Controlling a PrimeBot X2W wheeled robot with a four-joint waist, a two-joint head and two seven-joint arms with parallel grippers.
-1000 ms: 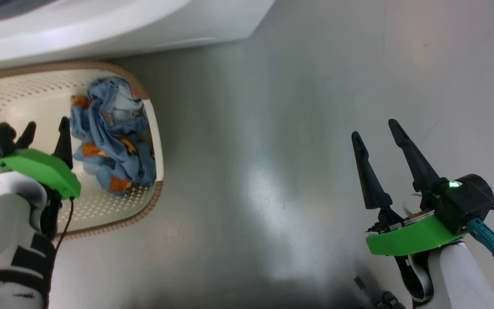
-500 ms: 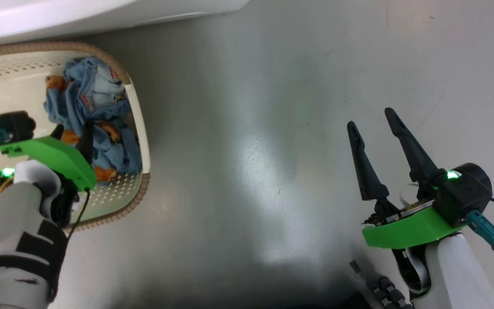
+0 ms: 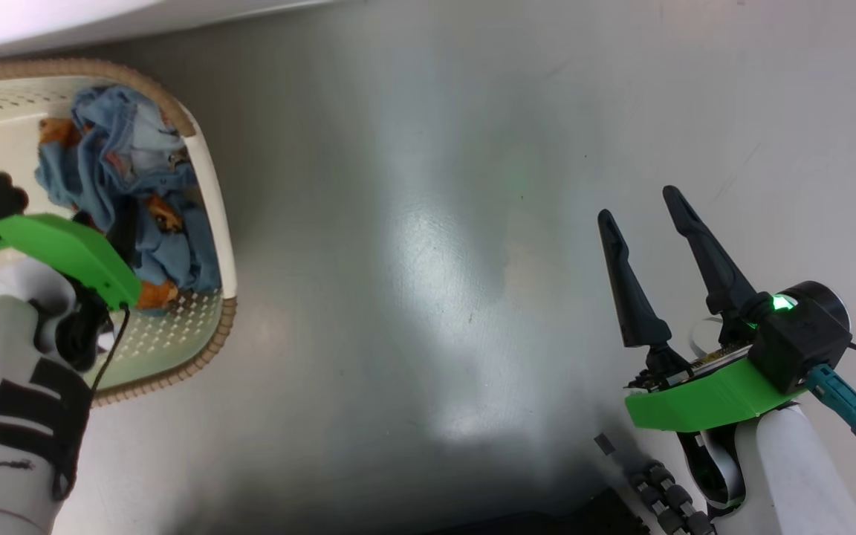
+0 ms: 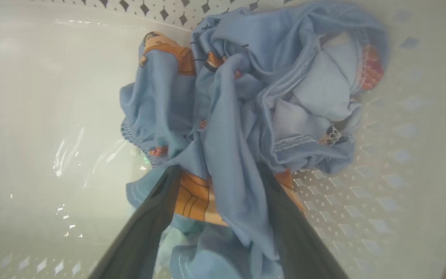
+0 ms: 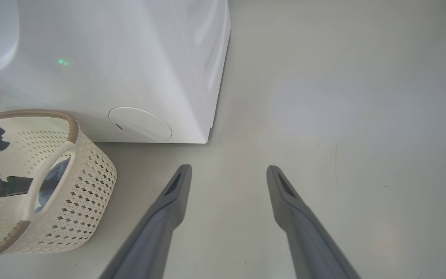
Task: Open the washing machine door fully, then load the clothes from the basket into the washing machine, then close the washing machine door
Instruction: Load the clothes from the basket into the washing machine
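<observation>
The cream basket (image 3: 206, 186) with a brown rim stands on the floor at the left, in front of the white washing machine (image 5: 130, 58). The clothes (image 3: 120, 145), light-blue with orange patches, lie bunched at the basket's right end. My left gripper (image 4: 219, 174) is down inside the basket, open, its two dark fingers (image 4: 151, 217) straddling a fold of the clothes (image 4: 246, 97). My right gripper (image 3: 638, 205) hangs open over bare floor at the right, holding nothing; its own view shows it (image 5: 229, 169) pointing toward the machine's corner. The washing machine door is out of view.
A round white cap (image 5: 140, 124) sits low on the machine's front, just behind the basket (image 5: 87, 182). Grey floor (image 3: 428, 260) spreads between the basket and my right arm. A dark tracked part of my base (image 3: 658, 498) shows at the bottom right.
The head camera has shifted, sliding the picture left and up. My left gripper moved from beside the clothes down into them. The right gripper has held its pose.
</observation>
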